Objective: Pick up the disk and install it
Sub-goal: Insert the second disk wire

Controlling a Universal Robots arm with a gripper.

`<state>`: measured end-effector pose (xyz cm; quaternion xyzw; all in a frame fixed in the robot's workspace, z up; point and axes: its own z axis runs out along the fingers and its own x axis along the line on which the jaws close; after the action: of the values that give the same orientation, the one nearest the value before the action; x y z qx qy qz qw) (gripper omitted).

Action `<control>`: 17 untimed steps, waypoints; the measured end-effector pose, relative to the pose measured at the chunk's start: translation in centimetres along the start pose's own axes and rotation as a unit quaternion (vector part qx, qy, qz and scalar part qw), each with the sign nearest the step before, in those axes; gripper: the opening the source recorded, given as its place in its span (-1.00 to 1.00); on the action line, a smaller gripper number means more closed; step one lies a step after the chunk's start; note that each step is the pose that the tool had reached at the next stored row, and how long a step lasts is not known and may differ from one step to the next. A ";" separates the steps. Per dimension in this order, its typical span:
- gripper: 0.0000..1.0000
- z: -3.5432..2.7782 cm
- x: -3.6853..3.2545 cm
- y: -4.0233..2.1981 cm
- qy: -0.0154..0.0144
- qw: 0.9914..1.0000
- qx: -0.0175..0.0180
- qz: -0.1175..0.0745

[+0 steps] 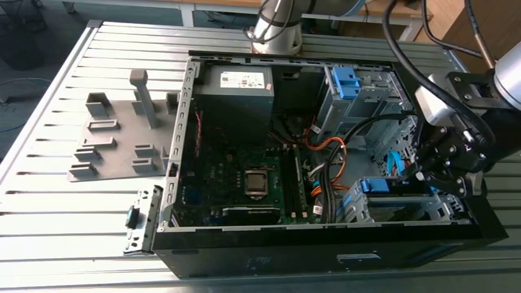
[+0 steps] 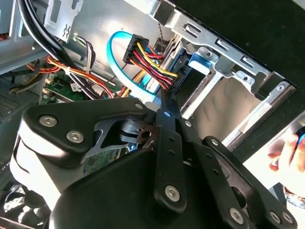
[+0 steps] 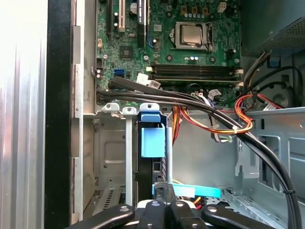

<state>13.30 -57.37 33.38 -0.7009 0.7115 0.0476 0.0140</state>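
On the slatted metal desk [image 1: 49,183], your open computer case [image 1: 326,259] lay on its side, with a grey fixture plate [image 1: 122,143] beside it on the exterior view's left. Inside, the motherboard [image 3: 181,57] sat next to the boxy power supply [image 1: 236,91]. In the first wrist view, the disk [image 3: 152,138] stood on edge in a slot of the silver drive cage [image 3: 112,143], its blue bracket tab at the cage edge nearest the motherboard. Your gripper [image 3: 164,191] hung just over the disk's far end, fingers drawn together with nothing seen between them, beside a pale blue ribbon cable [image 3: 195,192]. A person's hand [image 2: 288,155] showed outside the case in the second wrist view.
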 end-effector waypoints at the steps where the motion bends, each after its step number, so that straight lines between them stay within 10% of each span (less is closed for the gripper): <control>1: -0.79 0.11 0.03 -0.01 0.000 1.000 0.000 0.000; 9: -0.79 0.29 0.13 -0.11 -0.001 1.000 -0.001 0.000; 17: -0.79 -1.56 -0.02 -0.58 -0.006 1.000 -0.002 0.000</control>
<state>13.95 -57.49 34.91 -0.7007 0.7112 0.0534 0.0172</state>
